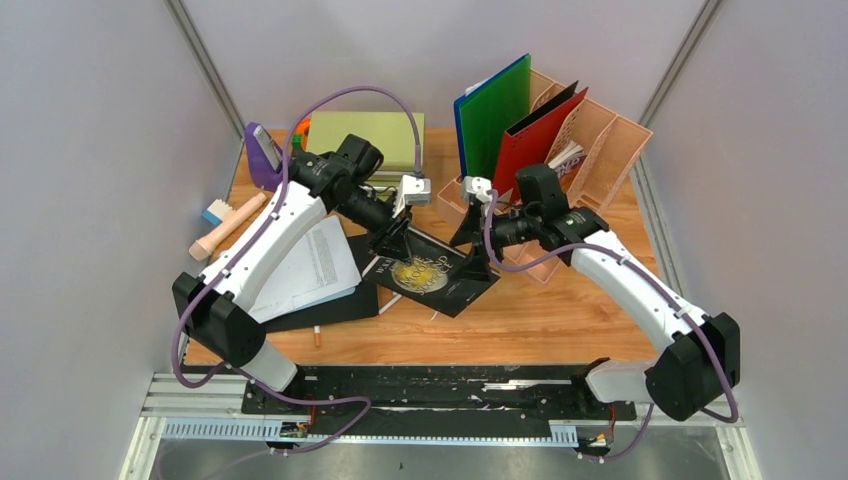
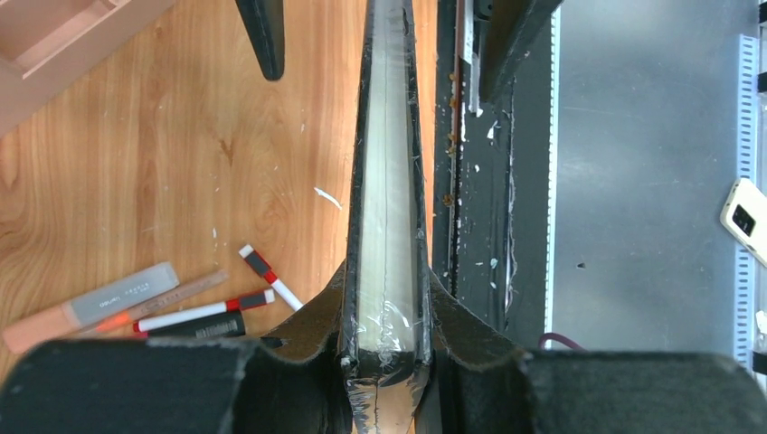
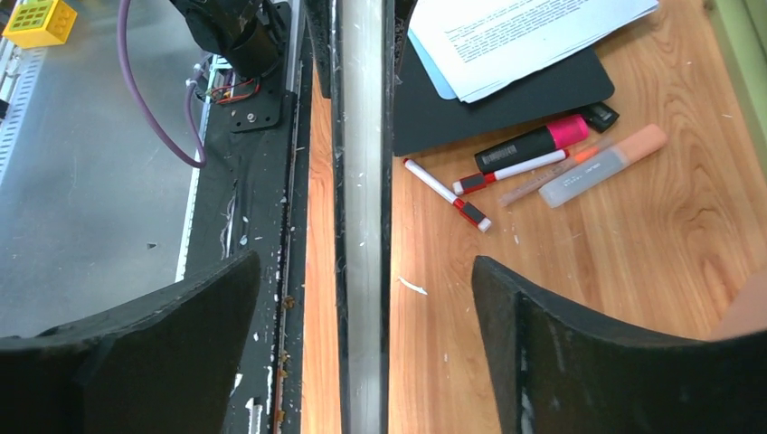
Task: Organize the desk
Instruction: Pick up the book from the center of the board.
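Table [image 1: 560, 320] = orange-brown woodgrain top between grey walls w/ a black+silver rail [image 1: 430, 385] on the near edge, bare wood mostly front-right, back + left crowded by a peach file rack [image 1: 600, 140] & papers [image 1: 315, 265], left jaws clamped narrow on a black book [image 1: 440, 275], right jaws wide astride its other end, not touching.

Desk [image 2: 181, 163], left of the jaws: orange-brown wood-grain laminate, smooth, slight sheen, flecked with white chips. Book [image 2: 387, 181], clamped between the jaws of the left gripper [image 2: 387, 289]: glossy black cover, off-white paper block, wrinkled clear plastic film. Fingers [image 2: 303, 330]: matt black, finely rough. Rail [image 2: 488, 235], right of the jaws: black metal, scuffed.
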Robot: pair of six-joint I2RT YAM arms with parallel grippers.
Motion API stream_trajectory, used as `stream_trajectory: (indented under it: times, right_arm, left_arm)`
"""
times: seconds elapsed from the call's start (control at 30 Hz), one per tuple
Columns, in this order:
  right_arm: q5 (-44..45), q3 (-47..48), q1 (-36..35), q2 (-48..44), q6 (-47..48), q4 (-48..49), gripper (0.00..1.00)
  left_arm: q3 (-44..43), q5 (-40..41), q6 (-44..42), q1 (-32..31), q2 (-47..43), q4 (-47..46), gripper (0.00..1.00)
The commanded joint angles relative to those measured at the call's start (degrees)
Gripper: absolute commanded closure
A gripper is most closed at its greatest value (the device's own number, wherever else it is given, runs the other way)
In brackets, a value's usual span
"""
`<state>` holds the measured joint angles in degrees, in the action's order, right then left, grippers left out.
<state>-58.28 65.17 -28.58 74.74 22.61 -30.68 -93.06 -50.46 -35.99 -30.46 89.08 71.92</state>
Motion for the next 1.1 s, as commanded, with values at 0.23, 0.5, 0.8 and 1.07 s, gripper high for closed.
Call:
stream_trajectory:
  times: [0.23,0.5,0.8,1.07]
  right_arm:
    - [-3.65,1.62,-1.16,3.63,0.86,-0.92,0.85]
    - [-2.46,1.93,0.93,2.36,-1.67,0.30,1.00]
    - [-15.40,-1.53,17.54,-2.56,-23.65,16.40,1.00]
    - [-17.08,-1.62,27.38,-5.70,-46.53,33.06,1.00]
  left_arm:
    - [-2.36,-6.66,1.40,-0.47,-3.70,-5.16,1.00]
    - [-3.92,-3.74,3.16,-0.44,-3.49,-6.16,0.46]
    - [5.75,6.31,21.53,4.05,-13.02,-31.79,0.00]
    - [12.46,5.92,47.25,11.63,-14.06,-56.06,0.00]
